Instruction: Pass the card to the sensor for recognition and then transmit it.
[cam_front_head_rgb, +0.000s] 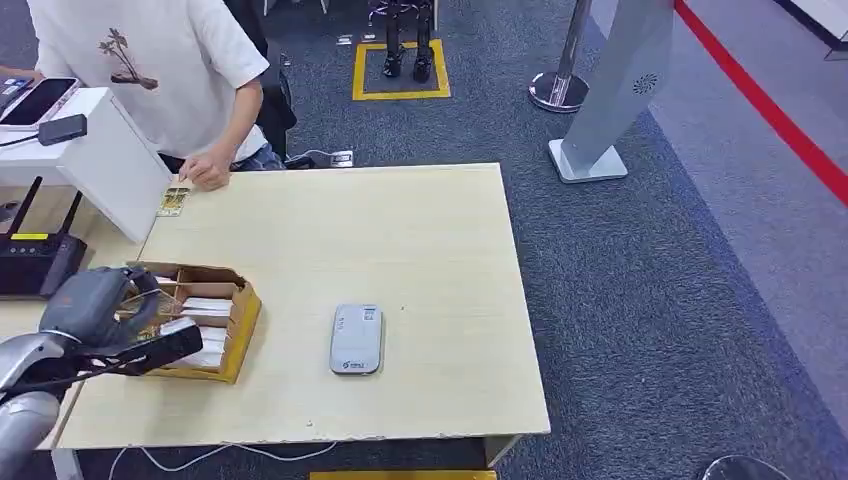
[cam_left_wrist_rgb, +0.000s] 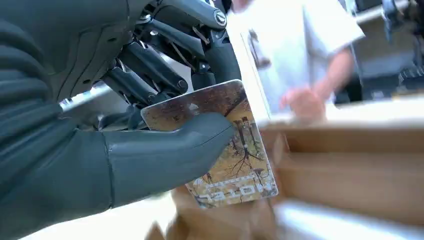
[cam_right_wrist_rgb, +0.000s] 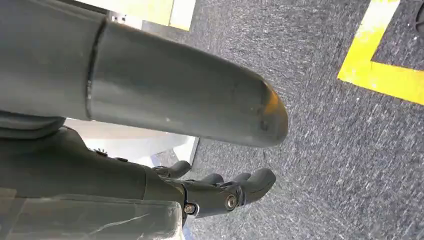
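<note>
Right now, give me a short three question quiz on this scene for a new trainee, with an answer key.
1. True or false: the left hand holds a card.
2. Multiple choice: the grey sensor lies on the table A) inside the cardboard box, B) to the right of the cardboard box, apart from it, C) under the person's hand.
3. Fill in: a second card lies at the table's far left corner, beside the ____ of the person in the white shirt.

Key: 1 true; 2 B; 3 hand.
</note>
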